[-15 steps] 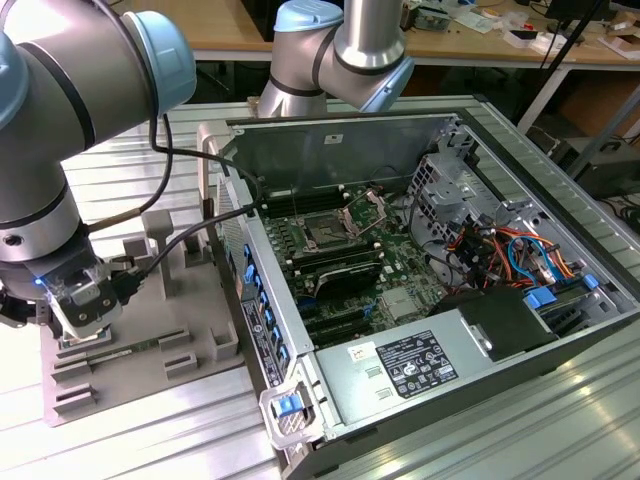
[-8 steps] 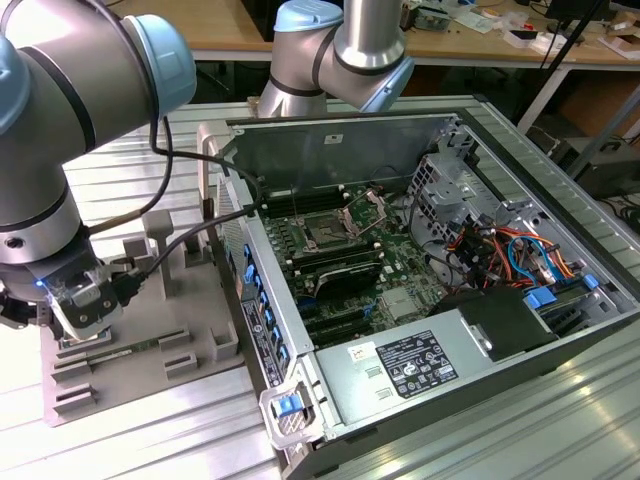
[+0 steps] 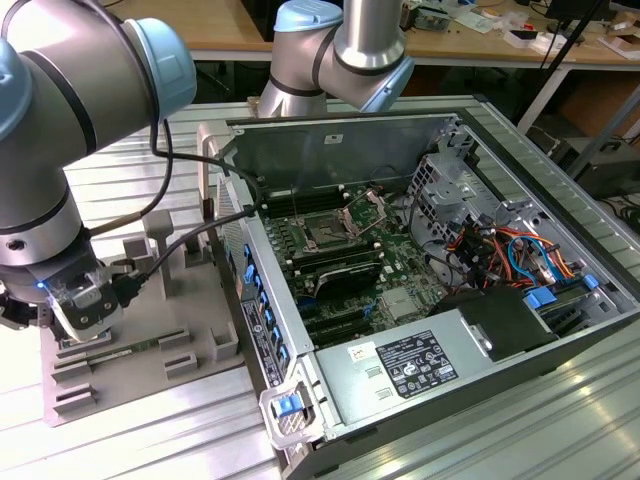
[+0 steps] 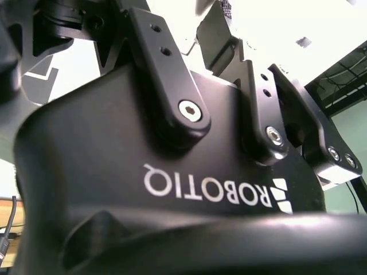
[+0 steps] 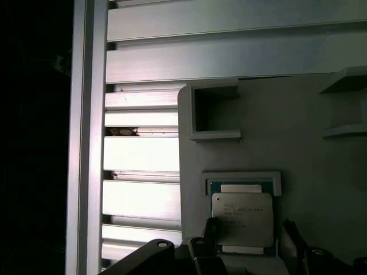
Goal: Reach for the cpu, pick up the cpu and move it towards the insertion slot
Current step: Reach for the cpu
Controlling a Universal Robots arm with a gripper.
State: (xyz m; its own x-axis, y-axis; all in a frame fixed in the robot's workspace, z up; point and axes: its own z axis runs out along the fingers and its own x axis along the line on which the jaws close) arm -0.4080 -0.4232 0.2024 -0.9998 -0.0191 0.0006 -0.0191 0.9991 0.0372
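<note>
Broadly, the slatted metal table (image 3: 150, 445) carries an open computer case (image 3: 340, 150) and, at the exterior view's left, a grey tray (image 3: 200, 300). Over the tray hangs the tool (image 5: 248, 234), its fingers (image 5: 209, 231) apart, one on either side of the cpu (image 5: 243, 217), which lies flat in a tray recess. The insertion slot (image 3: 325, 237) sits on the green board inside the case, well apart from the cpu.

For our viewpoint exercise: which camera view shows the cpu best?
The first wrist view: the cpu lies flat in its grey tray pocket, top facing the camera. In the exterior view the arm stands over that tray corner; the second wrist view faces a black housing.
</note>
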